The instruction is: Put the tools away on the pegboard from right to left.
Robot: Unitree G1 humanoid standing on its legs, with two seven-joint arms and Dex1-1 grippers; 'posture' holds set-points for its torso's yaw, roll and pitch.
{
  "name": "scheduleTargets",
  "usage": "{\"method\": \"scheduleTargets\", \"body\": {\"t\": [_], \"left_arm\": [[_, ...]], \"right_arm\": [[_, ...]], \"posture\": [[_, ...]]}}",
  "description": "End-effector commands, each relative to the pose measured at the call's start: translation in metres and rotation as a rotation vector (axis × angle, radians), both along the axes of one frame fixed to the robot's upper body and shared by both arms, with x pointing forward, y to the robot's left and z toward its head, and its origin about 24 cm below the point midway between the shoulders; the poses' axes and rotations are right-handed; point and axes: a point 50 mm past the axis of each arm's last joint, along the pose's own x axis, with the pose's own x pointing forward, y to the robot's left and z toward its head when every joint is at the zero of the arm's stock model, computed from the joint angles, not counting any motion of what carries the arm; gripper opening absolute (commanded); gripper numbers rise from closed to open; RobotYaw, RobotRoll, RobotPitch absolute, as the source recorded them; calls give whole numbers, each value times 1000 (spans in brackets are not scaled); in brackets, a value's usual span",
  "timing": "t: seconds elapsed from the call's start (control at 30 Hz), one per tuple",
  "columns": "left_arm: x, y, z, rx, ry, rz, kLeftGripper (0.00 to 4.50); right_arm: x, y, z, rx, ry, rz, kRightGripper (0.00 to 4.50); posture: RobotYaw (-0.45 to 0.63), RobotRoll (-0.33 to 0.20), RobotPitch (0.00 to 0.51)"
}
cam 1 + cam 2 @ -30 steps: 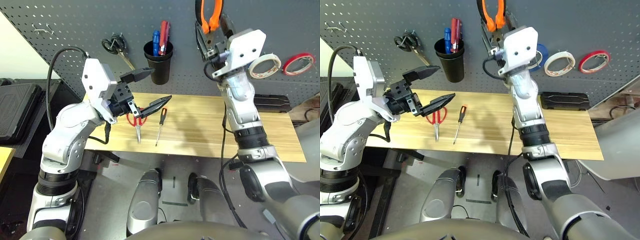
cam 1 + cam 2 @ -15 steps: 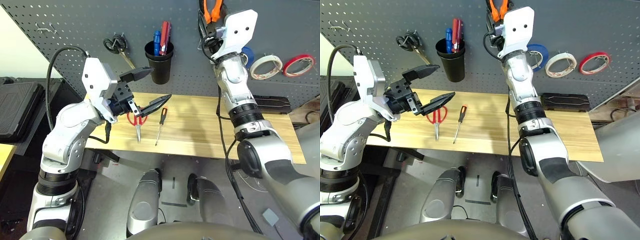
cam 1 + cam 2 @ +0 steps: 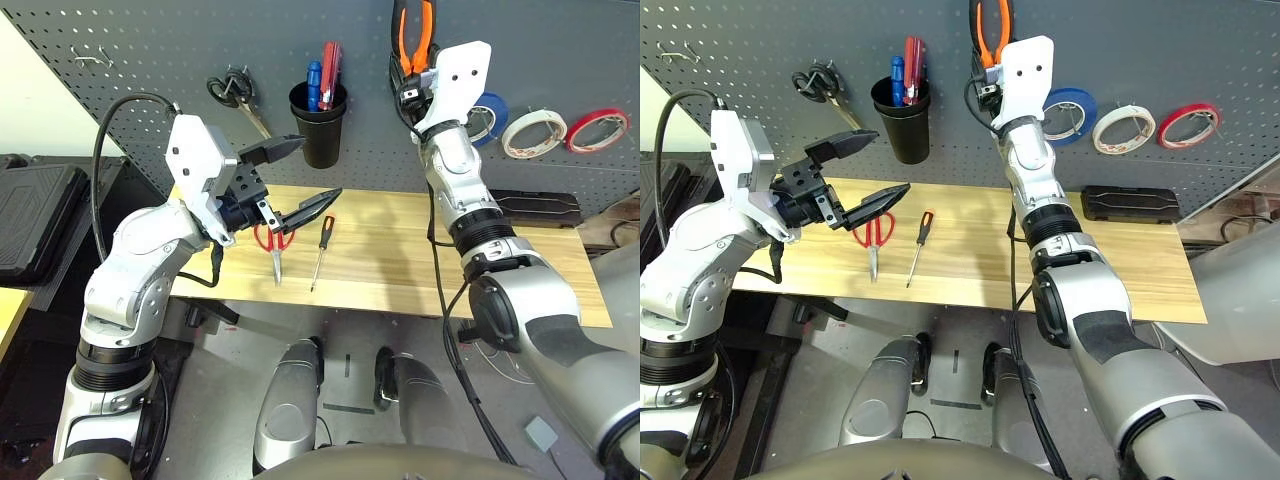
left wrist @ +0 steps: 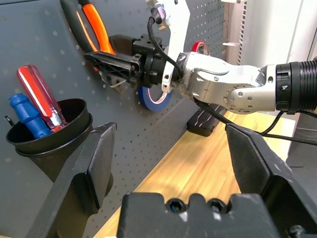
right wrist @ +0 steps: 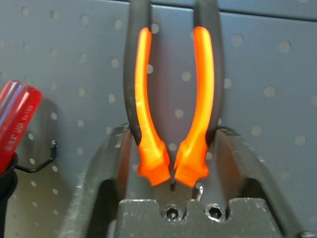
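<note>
Black cup (image 3: 318,128) on pegboard (image 3: 150,50): holds blue-handled driver (image 3: 312,82) + red-handled driver (image 3: 328,72), both upright, handles sticking out over the rim. Your black-handled scissors (image 3: 232,92) hang on a hook just left of the cup.

R hand (image 5: 171,148): up against the board at the orange-and-black pliers (image 3: 413,35). Pliers hang handles up. In R wrist view the fingers (image 5: 106,163) stand either side of the lower handles, roughly level w/ the handles' outer edges; can't tell if they touch, and can't tell if that hand is open or gripping.

L hand (image 3: 300,178): jaws spread wide, nothing between them, hovering over the worktop (image 3: 400,250) above the red-handled scissors (image 3: 271,243). No contact w/ anything.

Still flat on the worktop: red-handled scissors, and just to their right the slim screwdriver (image 3: 320,250), tip toward you.

Board, right of pliers: blue tape ring (image 3: 487,112) close beside R wrist, then white tape ring (image 3: 532,133), then red tape ring (image 3: 597,128), each on its own hook.

Room: worktop centre + right are bare except a black case (image 3: 535,208) at the back edge by the board. Two wire hooks (image 3: 88,60) sit free at far upper left of the board. Front edge of worktop unobstructed
</note>
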Motion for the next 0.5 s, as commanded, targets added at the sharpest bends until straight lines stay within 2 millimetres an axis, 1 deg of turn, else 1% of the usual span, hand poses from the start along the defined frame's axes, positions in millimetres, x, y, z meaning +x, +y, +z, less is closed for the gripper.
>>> {"method": "scheduleTargets", "body": {"t": [0.03,0.1,0.2,0.33,0.4,0.5], "left_arm": [[-2,-2,-4,22,13,-4,4500],[-1,-2,-4,24,14,-2,4500],[1,0,-5,30,19,8,4500],[2,2,-8,40,27,23,4500],[3,4,-9,44,32,33,4500],[4,7,-15,61,52,62,4500]], "right_arm": [[-9,-4,-1,-34,-86,16,4490],[-14,-8,-4,-33,-112,19,4490],[-28,-21,-13,-46,-170,23,4490],[-49,-31,-23,-126,-230,66,4490],[-61,-36,-30,-189,-244,92,4490],[-78,-43,-50,-372,-210,147,4490]], "posture": [[365,0,167],[364,0,168],[359,0,172],[356,0,177],[352,0,179],[347,0,183]]}}
